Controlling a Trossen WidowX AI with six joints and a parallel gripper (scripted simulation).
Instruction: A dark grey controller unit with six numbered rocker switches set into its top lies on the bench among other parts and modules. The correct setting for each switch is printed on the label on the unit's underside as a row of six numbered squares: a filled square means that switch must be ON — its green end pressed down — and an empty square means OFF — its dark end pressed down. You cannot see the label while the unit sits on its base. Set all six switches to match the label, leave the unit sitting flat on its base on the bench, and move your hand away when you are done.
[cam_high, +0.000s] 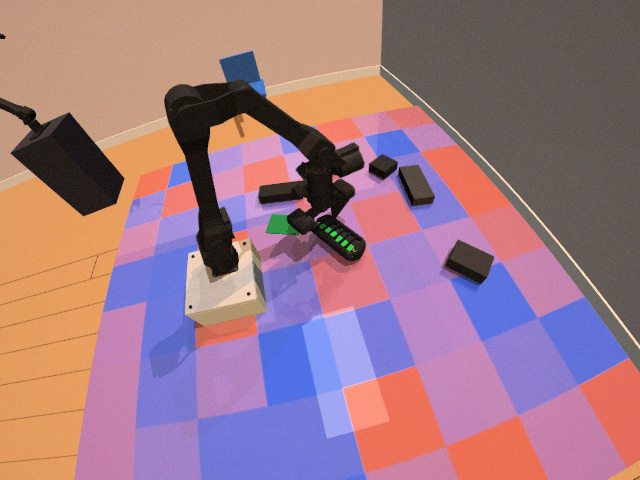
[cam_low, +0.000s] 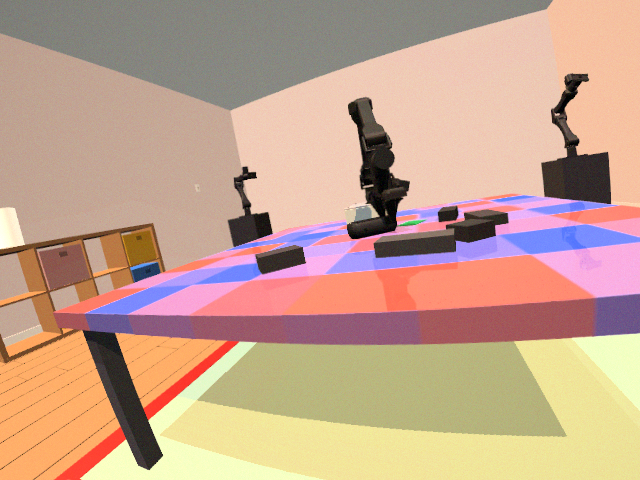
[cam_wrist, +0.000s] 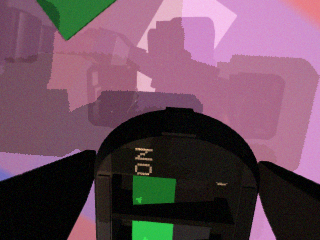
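Note:
The dark grey controller unit (cam_high: 337, 235) (cam_low: 366, 228) (cam_wrist: 179, 146) sits base-down on the bench, with its switches facing up. Its rounded end is between the fingers. My gripper (cam_high: 321, 221) (cam_wrist: 175, 165) is shut on the unit, with one finger at each long side. In the top view, a row of green switch ends shows along the unit's top. The wrist view shows the "ON" print and two green ends on the left side of the switches; the rest is cut off. The tilt of each rocker is hard to tell. The underside label is hidden.
A flat green square (cam_high: 278, 224) (cam_low: 412, 222) (cam_wrist: 77, 15) lies close to the unit. Dark blocks (cam_high: 281, 192) (cam_high: 383, 166) (cam_high: 416, 184) (cam_high: 469, 261) (cam_low: 280, 259) (cam_low: 415, 243) lie around on the patchwork bench (cam_high: 403, 330). The pale arm base (cam_high: 224, 294) stands nearby.

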